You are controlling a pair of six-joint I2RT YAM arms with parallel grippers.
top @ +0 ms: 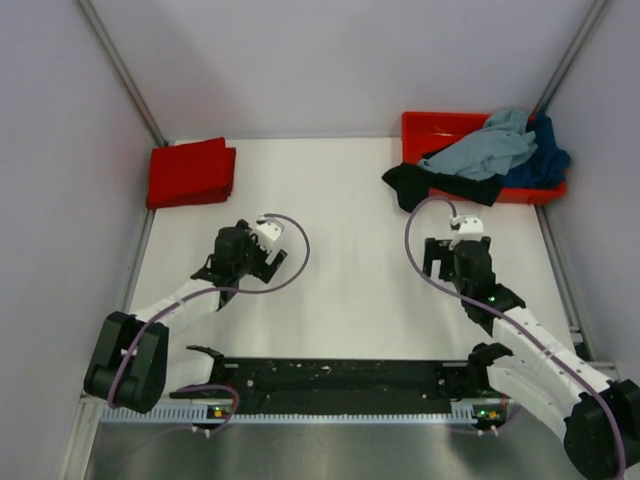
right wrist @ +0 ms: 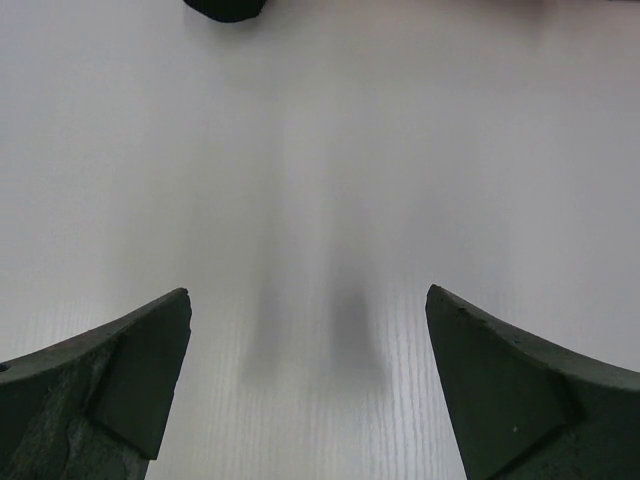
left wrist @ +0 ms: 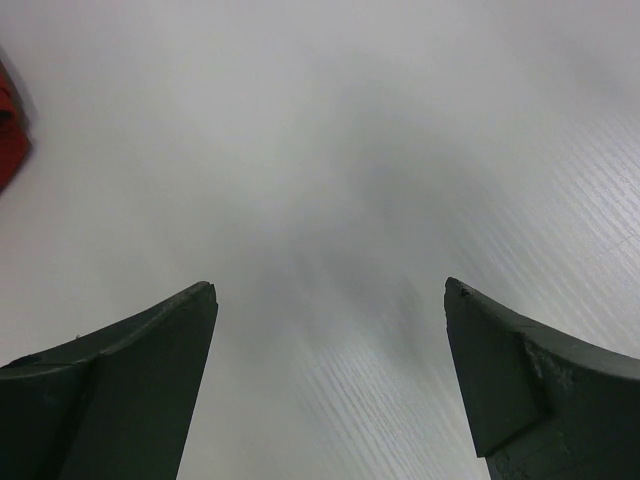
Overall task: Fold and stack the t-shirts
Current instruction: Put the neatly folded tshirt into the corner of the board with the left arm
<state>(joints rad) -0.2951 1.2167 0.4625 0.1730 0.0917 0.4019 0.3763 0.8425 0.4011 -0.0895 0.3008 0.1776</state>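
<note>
A folded red t-shirt [top: 190,171] lies at the back left of the table; its edge shows in the left wrist view [left wrist: 10,135]. A grey-blue t-shirt [top: 485,146], a black t-shirt [top: 430,184] and a dark blue t-shirt [top: 545,152] lie heaped in and over the red-orange tray [top: 430,127]. The black shirt spills onto the table and its tip shows in the right wrist view [right wrist: 225,8]. My left gripper [top: 262,262] [left wrist: 330,295] is open and empty over bare table. My right gripper [top: 458,250] [right wrist: 308,300] is open and empty, just short of the black shirt.
The white table [top: 340,260] is walled by pale panels left, right and behind. A black rail [top: 330,375] runs along the near edge between the arm bases.
</note>
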